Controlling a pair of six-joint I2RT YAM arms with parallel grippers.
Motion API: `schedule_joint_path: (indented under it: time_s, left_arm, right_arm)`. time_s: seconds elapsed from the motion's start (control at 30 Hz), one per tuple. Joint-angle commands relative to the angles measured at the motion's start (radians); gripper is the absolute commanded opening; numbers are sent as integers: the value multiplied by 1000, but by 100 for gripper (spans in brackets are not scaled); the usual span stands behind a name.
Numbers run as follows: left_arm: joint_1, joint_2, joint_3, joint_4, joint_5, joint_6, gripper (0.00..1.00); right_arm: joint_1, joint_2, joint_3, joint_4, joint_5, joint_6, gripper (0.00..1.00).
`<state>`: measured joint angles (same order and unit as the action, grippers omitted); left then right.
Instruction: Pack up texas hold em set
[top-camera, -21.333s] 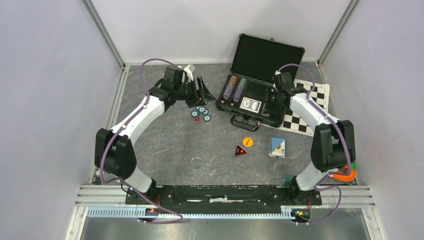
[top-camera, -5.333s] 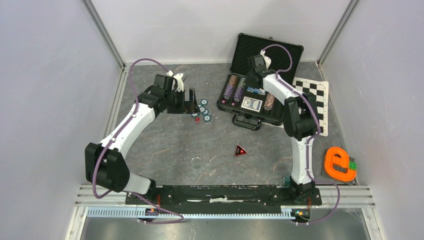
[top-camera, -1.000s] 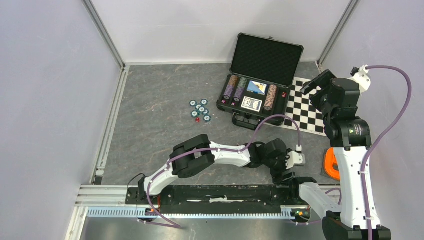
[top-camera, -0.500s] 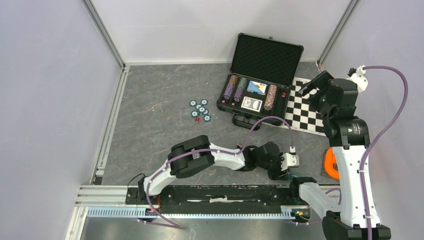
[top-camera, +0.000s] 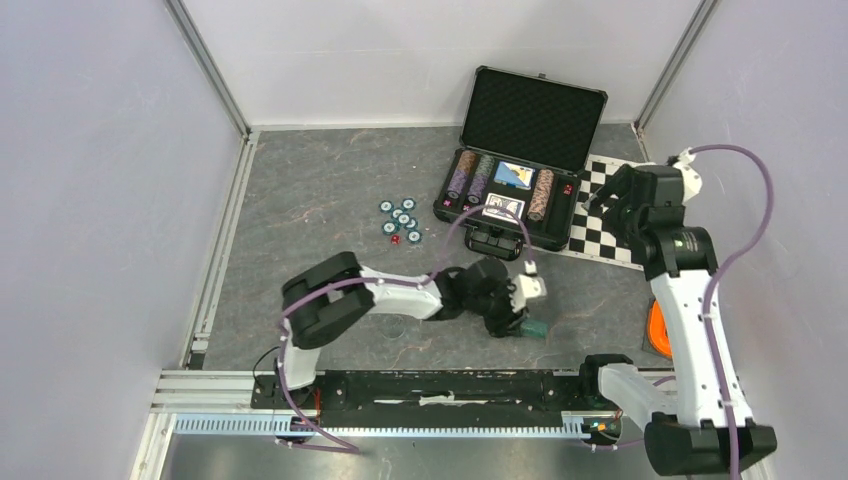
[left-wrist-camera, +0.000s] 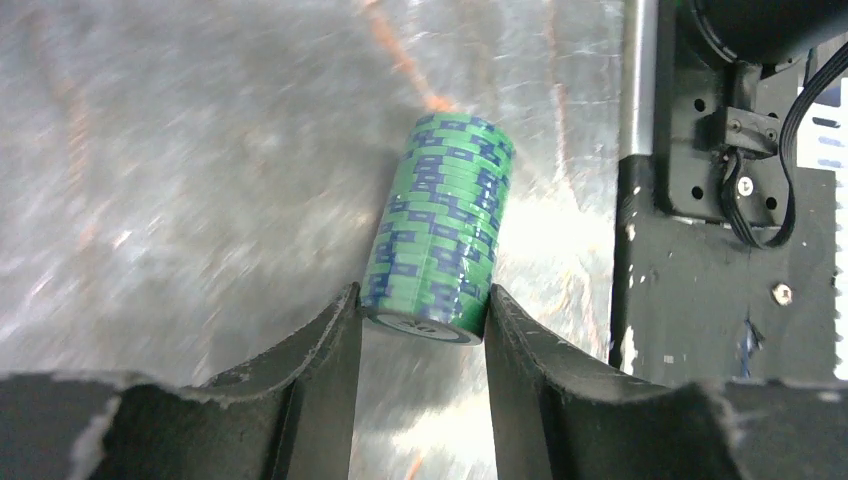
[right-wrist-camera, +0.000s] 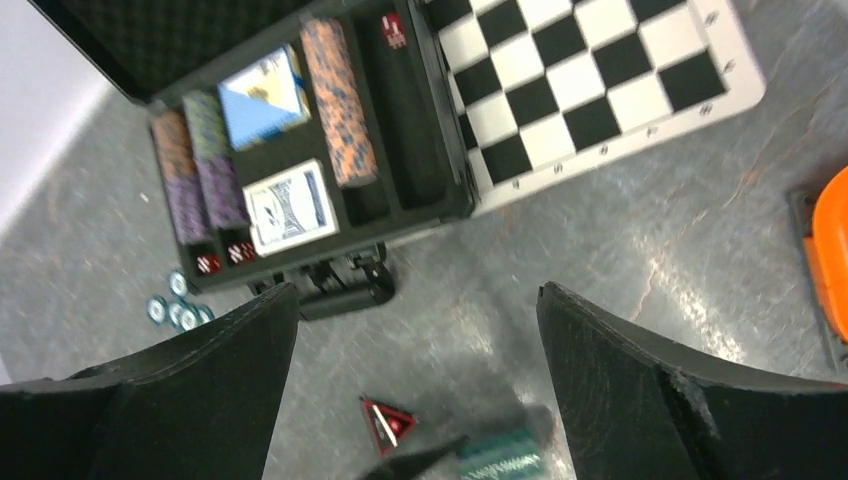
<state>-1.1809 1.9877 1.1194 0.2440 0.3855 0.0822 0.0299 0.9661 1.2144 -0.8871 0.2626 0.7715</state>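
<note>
The left end effector (left-wrist-camera: 421, 302) is closed on a stack of green chips (left-wrist-camera: 440, 225). One finger (left-wrist-camera: 335, 330) presses each side of the stack's near end. The stack lies on its side, low over the grey worktop (top-camera: 300, 220), near the front rail. The black case (top-camera: 530, 115) sits open at the back of the worktop. In it are rows of chips, two card decks (right-wrist-camera: 285, 205) and small red dice. Some loose teal chips (top-camera: 400, 218) lie on the worktop left of the case. The right end effector (right-wrist-camera: 415, 300) is wide open and holds nothing. It hangs over the checkered mat (top-camera: 615, 235), just right of the case
</note>
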Motion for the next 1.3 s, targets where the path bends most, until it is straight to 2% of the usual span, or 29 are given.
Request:
schedule_joint_path:
  time_s: [0.0,0.13,0.2,0.33,0.4,0.53,0.77,1.0,1.27]
  left_arm:
    - [93,-197,-39,-8,50,-156,25]
    - [165,-263,-19,-70,94,-247,25]
    - [195,-267,-4,-84,117,-283,25]
    - [217,-217,69,-170,160,-265,24]
    - [231,-208,83,-161,170,-298,24]
    - [292,-208,78,-80,203,-413,24]
    - [345,-195,128,-76,199,-494,23]
    - [377,-181,138,10,141,-564,22]
    - [376,-163,141,83,2,-549,20]
  right_arm:
    - [0,75,-70,22,-173,-15,96]
    - [-1,173,-100,59,-373,-89,98]
    - [-1,190,-124,86,-415,-73,98]
    - [0,163,-192,191,-430,-11,98]
    - [-1,165,-213,222,-459,-1,98]
    - [4,190,-230,208,-503,-3,98]
    - [4,221,-230,202,-499,48,98]
    - [43,331,-138,54,-579,236,98]
    - [84,289,-181,116,-610,508,98]
